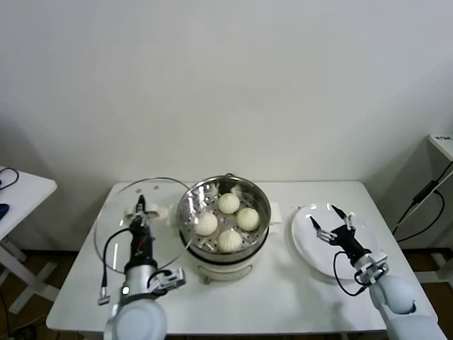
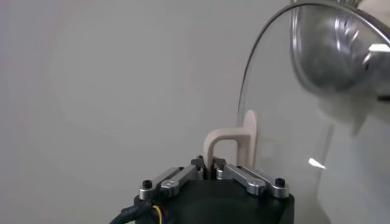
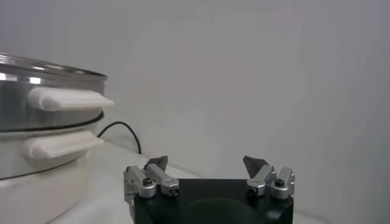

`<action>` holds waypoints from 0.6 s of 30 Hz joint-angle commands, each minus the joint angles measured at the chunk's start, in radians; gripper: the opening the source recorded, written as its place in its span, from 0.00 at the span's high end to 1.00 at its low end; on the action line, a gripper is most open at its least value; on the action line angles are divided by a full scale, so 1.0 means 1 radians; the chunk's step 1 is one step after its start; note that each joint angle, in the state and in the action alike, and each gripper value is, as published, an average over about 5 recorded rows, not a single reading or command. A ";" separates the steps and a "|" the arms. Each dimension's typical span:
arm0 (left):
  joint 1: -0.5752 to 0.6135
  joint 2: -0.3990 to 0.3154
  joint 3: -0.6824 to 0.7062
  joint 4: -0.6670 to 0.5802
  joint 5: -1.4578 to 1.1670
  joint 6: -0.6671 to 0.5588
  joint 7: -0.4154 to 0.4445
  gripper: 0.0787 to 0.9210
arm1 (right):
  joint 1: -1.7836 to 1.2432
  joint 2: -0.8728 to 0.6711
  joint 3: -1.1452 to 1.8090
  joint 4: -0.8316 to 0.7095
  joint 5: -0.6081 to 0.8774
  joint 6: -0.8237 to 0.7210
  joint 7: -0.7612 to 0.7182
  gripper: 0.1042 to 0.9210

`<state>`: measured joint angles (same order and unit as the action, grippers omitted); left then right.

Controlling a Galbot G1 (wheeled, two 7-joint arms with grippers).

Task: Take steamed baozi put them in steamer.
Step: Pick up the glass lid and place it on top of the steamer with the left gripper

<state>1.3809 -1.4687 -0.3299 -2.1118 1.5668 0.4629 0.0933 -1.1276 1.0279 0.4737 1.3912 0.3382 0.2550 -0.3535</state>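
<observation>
The steamer (image 1: 265, 207), a shiny steel pot on a white base, stands mid-table with several cream-white steamed baozi (image 1: 228, 203) on its perforated tray. My left gripper (image 1: 140, 207) is just left of the pot, shut on the white handle (image 2: 234, 137) of the round glass lid (image 1: 113, 230). The lid's edge overlaps the pot's left rim in the head view. In the left wrist view the fingertips of the left gripper (image 2: 210, 167) pinch the handle's leg. My right gripper (image 1: 333, 223) hovers open over the white plate (image 1: 311, 251), nothing between its fingers.
The plate lies bare to the right of the steamer. In the right wrist view the right gripper (image 3: 206, 163) faces the steamer's white side handles (image 3: 67, 97), with a black cable behind. A second white table (image 1: 21, 188) stands at far left.
</observation>
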 commanded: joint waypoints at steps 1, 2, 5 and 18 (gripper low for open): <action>-0.092 -0.071 0.148 0.068 0.090 0.011 0.049 0.91 | 0.010 0.011 0.000 -0.021 -0.028 0.001 0.001 0.12; -0.102 -0.077 0.157 0.074 0.094 0.013 0.053 0.91 | 0.009 0.013 0.002 -0.023 -0.030 0.001 0.001 0.12; -0.134 -0.101 0.187 0.097 0.112 0.018 0.068 0.91 | 0.009 0.016 0.010 -0.032 -0.036 0.002 -0.001 0.12; -0.253 -0.172 0.284 0.221 0.153 0.057 0.149 0.91 | 0.015 0.019 0.037 -0.062 -0.046 0.004 -0.004 0.12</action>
<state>1.2152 -1.5874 -0.1244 -1.9788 1.6814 0.5028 0.1944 -1.1160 1.0450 0.5043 1.3422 0.2987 0.2583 -0.3563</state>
